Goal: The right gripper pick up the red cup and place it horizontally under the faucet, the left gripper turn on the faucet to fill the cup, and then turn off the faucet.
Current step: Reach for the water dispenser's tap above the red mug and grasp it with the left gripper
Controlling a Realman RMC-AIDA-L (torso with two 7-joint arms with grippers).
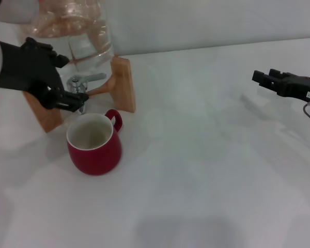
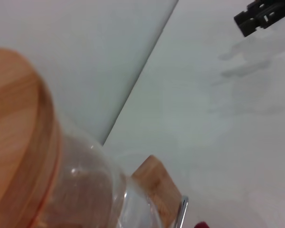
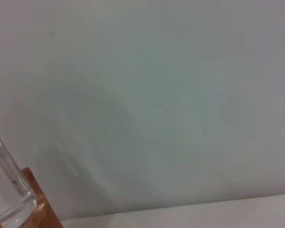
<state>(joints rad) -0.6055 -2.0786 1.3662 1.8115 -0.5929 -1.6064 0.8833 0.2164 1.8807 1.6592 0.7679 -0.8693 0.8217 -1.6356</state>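
The red cup (image 1: 94, 142) stands upright on the table, mouth up, handle toward the back right. It sits just below the chrome faucet (image 1: 82, 82), whose lever points right. My left gripper (image 1: 67, 78) is at the faucet from the left, open, with one finger above the spigot and one below, beside the spout. My right gripper (image 1: 264, 76) hovers open far to the right over the table, holding nothing; the left wrist view shows it far off (image 2: 251, 14). In that view only a red sliver of the cup (image 2: 202, 224) shows.
The faucet is fitted to a clear glass jar (image 1: 77, 31) on a wooden stand (image 1: 123, 85). The left wrist view shows the jar's wooden lid (image 2: 14, 142) and the stand (image 2: 156, 185). A wall rises behind the white table (image 1: 206, 170).
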